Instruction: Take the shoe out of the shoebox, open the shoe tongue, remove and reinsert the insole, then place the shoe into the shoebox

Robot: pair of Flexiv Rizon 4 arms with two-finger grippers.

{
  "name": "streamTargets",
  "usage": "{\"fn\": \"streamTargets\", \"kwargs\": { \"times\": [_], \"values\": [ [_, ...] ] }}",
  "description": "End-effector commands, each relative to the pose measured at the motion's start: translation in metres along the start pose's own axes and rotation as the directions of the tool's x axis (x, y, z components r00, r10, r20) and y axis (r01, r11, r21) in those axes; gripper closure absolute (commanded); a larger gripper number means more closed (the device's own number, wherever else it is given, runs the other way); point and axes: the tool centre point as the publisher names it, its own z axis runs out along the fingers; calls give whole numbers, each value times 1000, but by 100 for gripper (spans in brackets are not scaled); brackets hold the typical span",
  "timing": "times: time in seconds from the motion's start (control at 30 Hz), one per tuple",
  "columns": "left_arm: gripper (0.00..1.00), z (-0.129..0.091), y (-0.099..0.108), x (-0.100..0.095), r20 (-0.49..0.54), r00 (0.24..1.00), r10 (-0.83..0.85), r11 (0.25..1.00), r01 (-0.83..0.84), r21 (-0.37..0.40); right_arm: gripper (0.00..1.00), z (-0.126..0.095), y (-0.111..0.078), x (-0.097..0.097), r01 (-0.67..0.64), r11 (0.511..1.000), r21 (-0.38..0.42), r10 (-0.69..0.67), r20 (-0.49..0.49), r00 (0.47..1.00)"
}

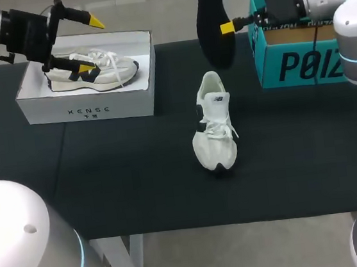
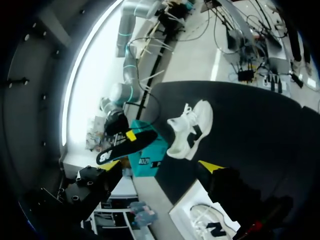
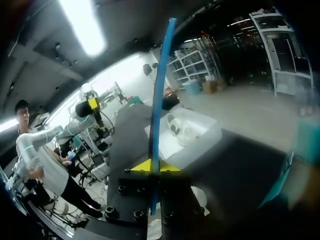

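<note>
A white sneaker [image 1: 213, 124] with black trim stands upright in the middle of the dark table, toe toward the front edge. My right gripper [image 1: 227, 28] is shut on a black insole [image 1: 212, 20], holding it on edge in the air behind the sneaker. From the right wrist the insole [image 3: 160, 95] appears edge-on as a thin blue strip, pinched between the yellow tips of the right gripper [image 3: 151, 166]. The white shoebox [image 1: 88, 108] sits at back left with a second sneaker [image 1: 94, 69] inside. Above that box hangs my left gripper [image 1: 91, 44], open and empty.
A teal cardboard box [image 1: 299, 62] stands at the back right, close under my right arm. In the left wrist view the sneaker [image 2: 192, 130], the held insole [image 2: 127, 145] and the teal box [image 2: 147, 159] lie ahead of the fingers.
</note>
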Motion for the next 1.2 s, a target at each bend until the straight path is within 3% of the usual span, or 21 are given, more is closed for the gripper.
{"fn": "streamTargets", "kwargs": {
  "times": [0.03, 0.2, 0.6, 1.2],
  "values": [
    [0, -1, -1, 0, -3, 1000, 0, 1000, 0, -1, 100, 5, -15, -14, -18, 999, -42, 18, 0, 1000],
    [0, -1, -1, 0, -3, 1000, 0, 1000, 0, -1, 100, 14, -32, -29, -10, 1000, -29, 11, 34, 999],
    [0, -1, -1, 0, -3, 1000, 0, 1000, 0, -1, 100, 35, -67, -44, -44, 999, -17, 45, 40, 998],
    [0, -1, -1, 0, -3, 1000, 0, 1000, 0, -1, 100, 60, -118, -48, -135, 989, -65, 135, -13, 991]
  ]
}}
